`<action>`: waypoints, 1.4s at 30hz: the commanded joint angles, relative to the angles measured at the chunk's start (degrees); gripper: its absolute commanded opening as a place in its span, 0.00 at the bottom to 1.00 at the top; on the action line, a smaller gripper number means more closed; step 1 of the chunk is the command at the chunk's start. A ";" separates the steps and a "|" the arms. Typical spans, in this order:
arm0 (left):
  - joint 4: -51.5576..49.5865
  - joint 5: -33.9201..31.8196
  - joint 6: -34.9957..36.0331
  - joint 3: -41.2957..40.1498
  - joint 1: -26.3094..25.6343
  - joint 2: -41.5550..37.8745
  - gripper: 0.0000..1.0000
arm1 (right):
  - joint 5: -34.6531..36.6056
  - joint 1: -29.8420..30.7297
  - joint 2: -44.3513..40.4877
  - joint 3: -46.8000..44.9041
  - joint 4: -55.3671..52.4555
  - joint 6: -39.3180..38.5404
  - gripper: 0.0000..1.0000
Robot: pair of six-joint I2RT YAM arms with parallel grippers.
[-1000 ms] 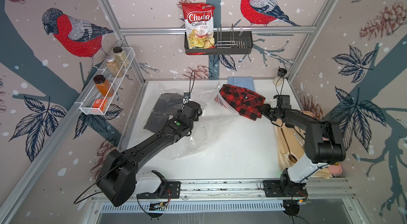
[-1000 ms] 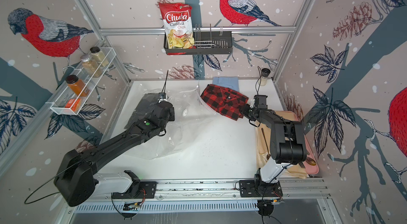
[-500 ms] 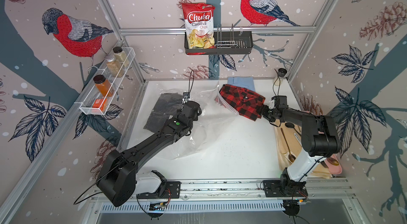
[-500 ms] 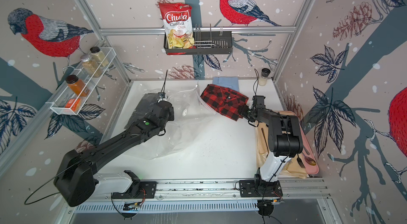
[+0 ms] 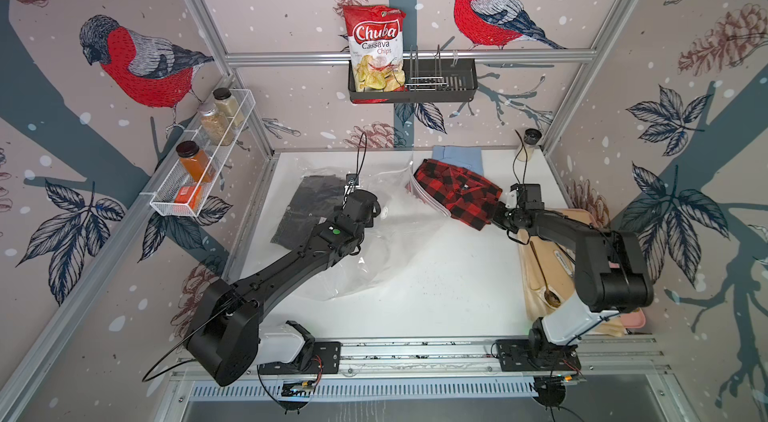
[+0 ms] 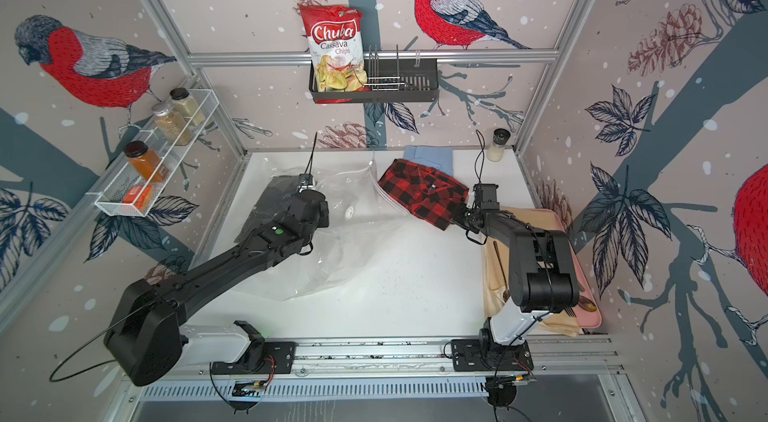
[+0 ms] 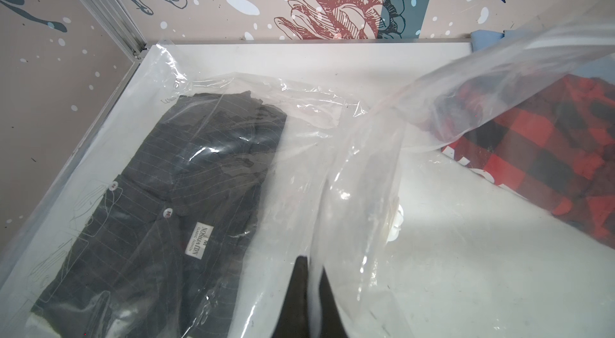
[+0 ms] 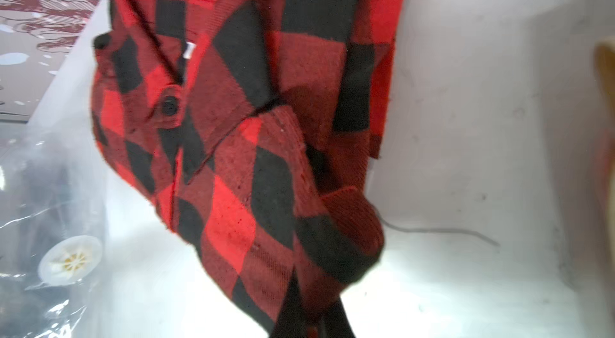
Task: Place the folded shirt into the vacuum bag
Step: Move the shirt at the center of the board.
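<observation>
The vacuum bag [image 5: 390, 249] [image 6: 353, 241] lies clear and crinkly across the left half of the white table, its round white valve [image 8: 70, 260] [image 6: 350, 212] on top. A dark striped shirt [image 7: 173, 203] [image 5: 311, 208] lies inside it. My left gripper [image 7: 312, 273] is shut on the bag's upper film and holds it lifted. The folded shirt [image 5: 457, 195] [image 6: 424, 195] [image 8: 253, 120], red and black plaid, rests at the bag's raised mouth edge. My right gripper [image 8: 312, 316] [image 5: 494, 212] is shut on the near corner of that shirt.
A light blue cloth [image 5: 461, 154] lies behind the plaid shirt at the back wall. A small jar [image 5: 530, 146] stands in the back right corner. A beige cloth with a spoon [image 5: 544, 274] covers a pink tray along the right edge.
My right gripper was open at the plaid shirt's corner and has now shut on it. The left arm and the bag have not moved.
</observation>
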 commanded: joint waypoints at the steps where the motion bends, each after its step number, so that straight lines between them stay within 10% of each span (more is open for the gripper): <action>1: 1.62 0.48 0.45 0.18 0.18 0.08 0.00 | -0.39 0.75 -4.82 -1.37 -2.86 2.39 0.00; 15: 1.49 0.90 0.56 -0.62 0.27 -0.47 0.00 | 8.31 17.69 -33.46 -25.83 -4.49 22.49 0.00; 19: 1.48 0.68 0.47 -0.67 0.27 -0.19 0.00 | 9.19 20.59 -41.21 -25.92 -9.46 24.08 0.43; 25: 0.80 0.36 0.47 0.41 0.29 0.08 0.00 | 11.63 15.75 -48.32 -18.09 -18.41 17.75 0.71; 31: 0.10 -0.96 0.73 1.29 0.36 0.39 0.00 | -2.05 6.47 -40.98 -11.45 -12.43 10.56 0.70; 42: -3.31 -8.51 -0.72 -0.70 2.15 -6.23 0.00 | -5.55 13.21 -5.03 11.74 -7.93 0.15 0.54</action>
